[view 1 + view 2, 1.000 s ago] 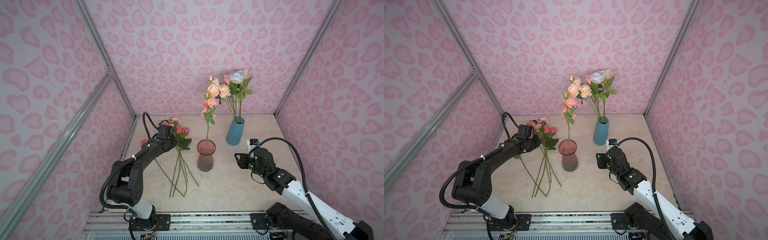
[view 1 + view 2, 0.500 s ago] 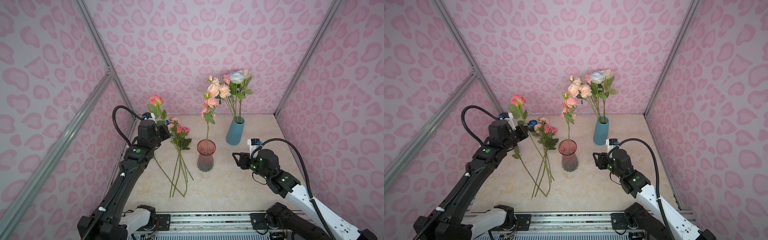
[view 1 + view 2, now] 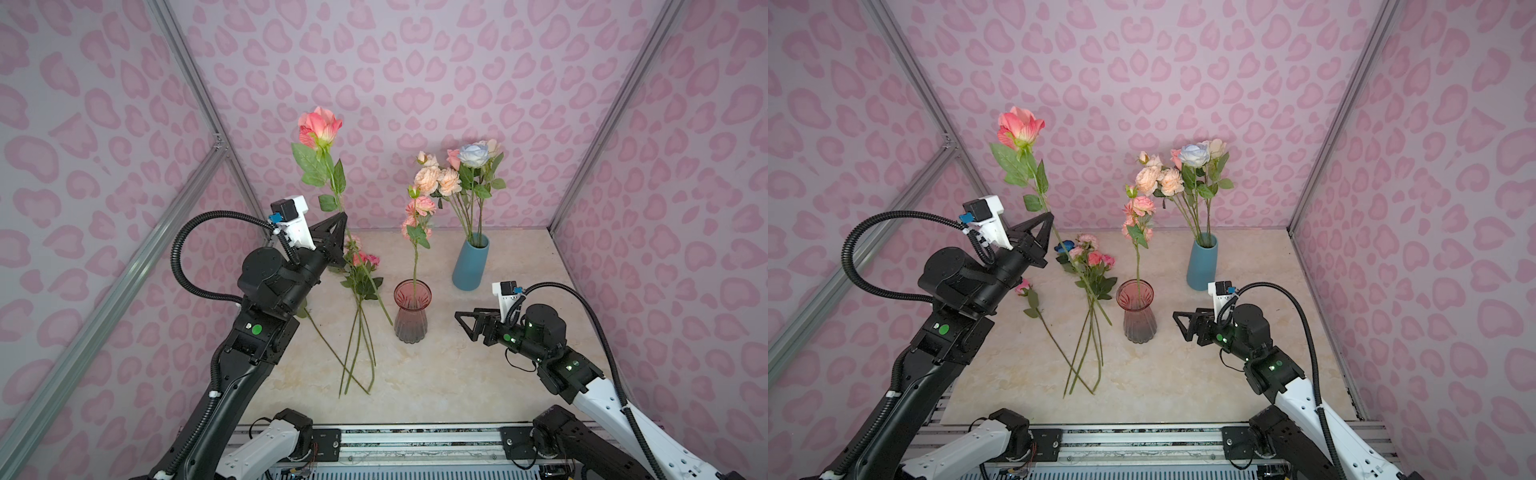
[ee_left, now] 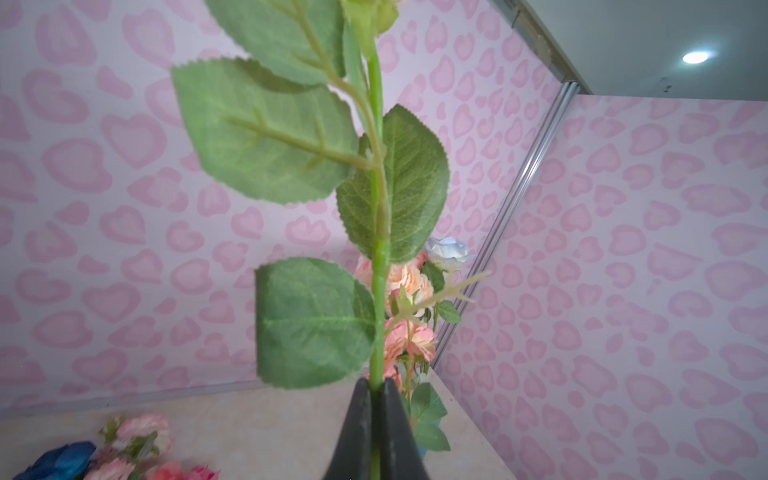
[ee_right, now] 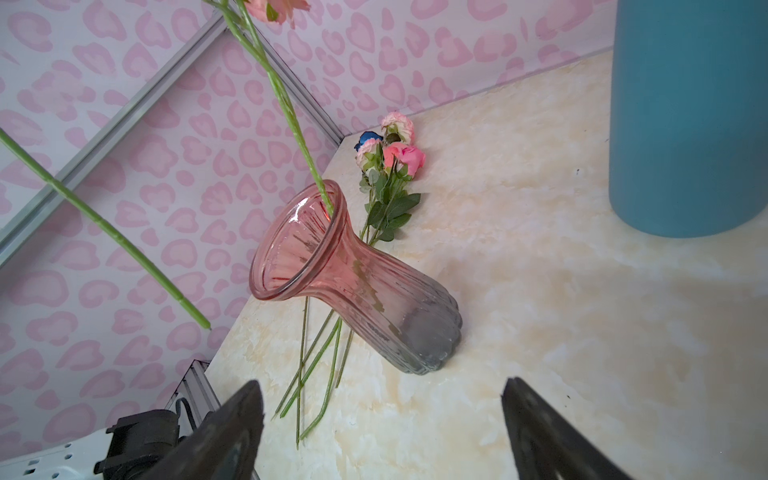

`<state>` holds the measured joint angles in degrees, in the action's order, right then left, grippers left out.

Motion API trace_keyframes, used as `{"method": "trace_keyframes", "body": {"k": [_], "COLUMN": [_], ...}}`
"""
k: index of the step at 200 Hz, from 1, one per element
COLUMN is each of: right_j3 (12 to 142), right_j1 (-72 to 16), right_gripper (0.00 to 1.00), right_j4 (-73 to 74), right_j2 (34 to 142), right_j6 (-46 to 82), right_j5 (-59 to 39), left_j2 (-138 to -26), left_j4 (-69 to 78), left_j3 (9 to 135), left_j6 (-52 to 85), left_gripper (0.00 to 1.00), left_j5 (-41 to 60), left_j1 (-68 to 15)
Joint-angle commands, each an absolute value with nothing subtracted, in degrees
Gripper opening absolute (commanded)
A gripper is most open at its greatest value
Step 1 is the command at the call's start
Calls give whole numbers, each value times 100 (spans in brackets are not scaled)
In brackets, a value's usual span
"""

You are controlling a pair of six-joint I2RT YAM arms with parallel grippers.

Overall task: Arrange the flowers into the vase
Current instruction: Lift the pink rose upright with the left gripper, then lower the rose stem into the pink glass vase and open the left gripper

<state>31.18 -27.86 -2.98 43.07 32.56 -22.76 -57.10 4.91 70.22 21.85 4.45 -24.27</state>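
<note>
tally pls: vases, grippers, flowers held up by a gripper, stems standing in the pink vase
vases: 2 (pink glass vase, blue vase)
grippers: 2 (left gripper, right gripper)
flowers held by a gripper: 1 (coral rose, in the left gripper)
stems in the pink glass vase: 1 (pink ruffled stem)
total: 6

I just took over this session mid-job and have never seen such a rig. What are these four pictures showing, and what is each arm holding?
Two robot arms with pincer grippers work at a table. Two pictures look down from overhead; two come from wrist cameras. The left gripper is shut on a coral rose, raised off the table. The right gripper is open and empty, facing the pink glass vase, which holds one stem. A blue vase holds several; loose flowers lie on the table.
</note>
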Motion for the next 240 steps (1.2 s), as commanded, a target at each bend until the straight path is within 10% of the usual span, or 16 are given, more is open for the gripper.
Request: {"method": "trace_keyframes", "body": {"k": [1, 169, 240], "right_j3": [3111, 3028, 3022], "right_j1": [-2778, -2777, -2787], "right_gripper": [90, 88, 88], "right_j4": [-254, -390, -369], "right_j2": [4275, 4232, 4242], "right_j6": [3248, 3252, 3318], "right_j5": [-2296, -2119, -2082], "left_j2": [-5988, -7134, -6951], "left_j4": [1754, 2985, 2355], "left_j3": [7216, 5506, 5177], "left_j6": [1652, 1091, 1228], "left_gripper": [3, 3, 29], "left_j5": [322, -1553, -1938], "left_j1": [-2641, -4389, -4539]}}
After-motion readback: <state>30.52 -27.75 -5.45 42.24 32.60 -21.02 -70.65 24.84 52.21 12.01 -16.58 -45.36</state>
